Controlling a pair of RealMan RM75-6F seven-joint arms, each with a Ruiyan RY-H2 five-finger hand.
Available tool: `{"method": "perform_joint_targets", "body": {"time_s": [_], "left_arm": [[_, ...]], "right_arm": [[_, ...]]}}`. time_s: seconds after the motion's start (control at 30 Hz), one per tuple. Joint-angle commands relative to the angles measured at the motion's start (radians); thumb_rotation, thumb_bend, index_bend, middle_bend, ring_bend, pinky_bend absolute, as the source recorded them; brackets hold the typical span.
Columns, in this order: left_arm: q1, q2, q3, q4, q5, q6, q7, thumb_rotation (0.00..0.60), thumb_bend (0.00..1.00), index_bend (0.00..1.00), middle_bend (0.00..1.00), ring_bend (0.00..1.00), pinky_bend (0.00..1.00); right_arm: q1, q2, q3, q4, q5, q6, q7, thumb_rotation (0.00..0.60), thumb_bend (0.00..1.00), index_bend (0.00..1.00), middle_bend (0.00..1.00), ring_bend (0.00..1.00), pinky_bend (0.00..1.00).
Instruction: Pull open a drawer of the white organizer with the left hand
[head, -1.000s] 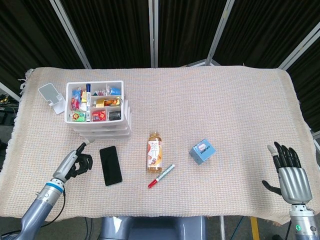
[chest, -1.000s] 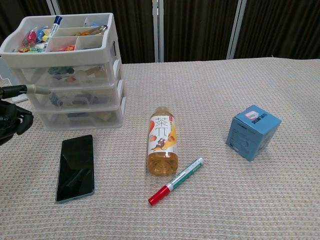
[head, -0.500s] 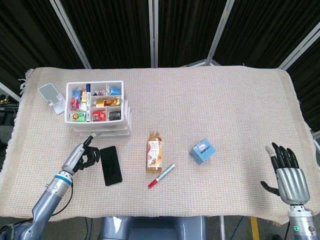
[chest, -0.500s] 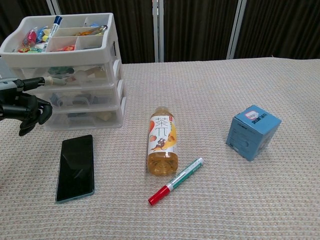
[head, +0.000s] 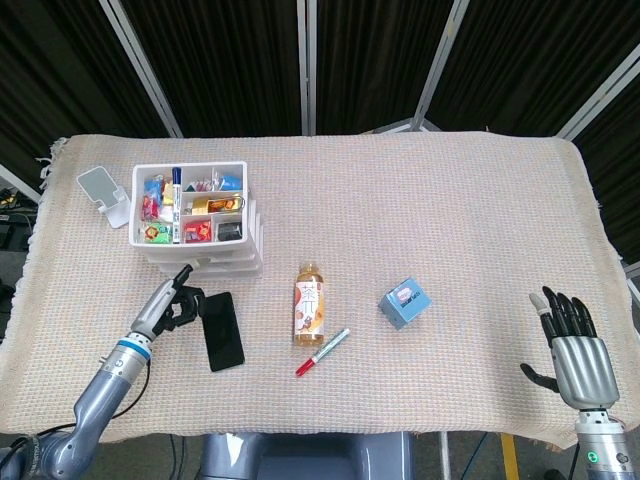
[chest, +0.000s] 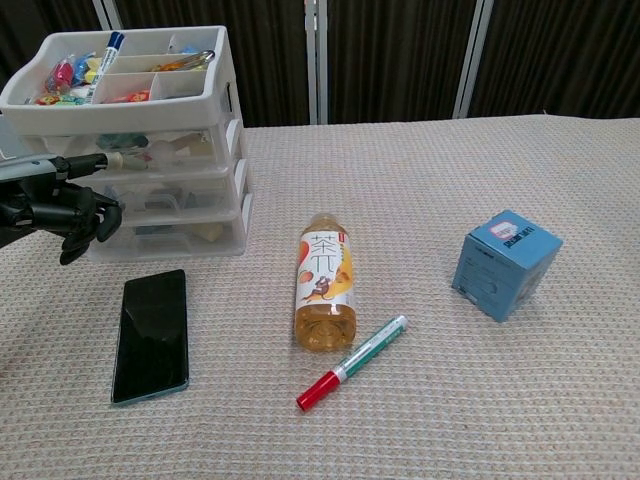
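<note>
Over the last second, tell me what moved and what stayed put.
The left hand moved forward and to the right, up to the front of the white organizer, one finger pointing at the drawers; whether it touches them is unclear, and it has taken hold of nothing. All drawers remain closed. The right hand stays open at the table edge. Phone, tea bottle, marker and blue box are unmoved.
</note>
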Motion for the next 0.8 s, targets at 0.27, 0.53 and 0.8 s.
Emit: {"method": "perform_joint_targets", "body": {"time_s": [0.27, 0.53, 0.8], "left_arm": [[-0.016, -0.042, -0.002, 0.050, 0.016, 0.002, -0.008, 0.600, 0.91, 0.10, 0.68, 0.76, 0.72], [-0.028, -0.068, -0.005, 0.075, 0.014, -0.006, -0.019, 0.600, 0.91, 0.10, 0.68, 0.76, 0.72], [-0.034, -0.075, -0.012, 0.085, 0.008, -0.005, -0.020, 0.600, 0.91, 0.10, 0.68, 0.76, 0.72]], "right_arm": [[0.000, -0.003, -0.003, 0.000, -0.003, -0.003, -0.003, 0.600, 0.00, 0.09, 0.00, 0.00, 0.00], [0.002, -0.010, -0.006, 0.004, -0.001, -0.012, -0.011, 0.600, 0.00, 0.09, 0.00, 0.00, 0.00], [0.002, -0.013, -0.008, 0.006, -0.003, -0.013, -0.012, 0.600, 0.00, 0.09, 0.00, 0.00, 0.00]]}}
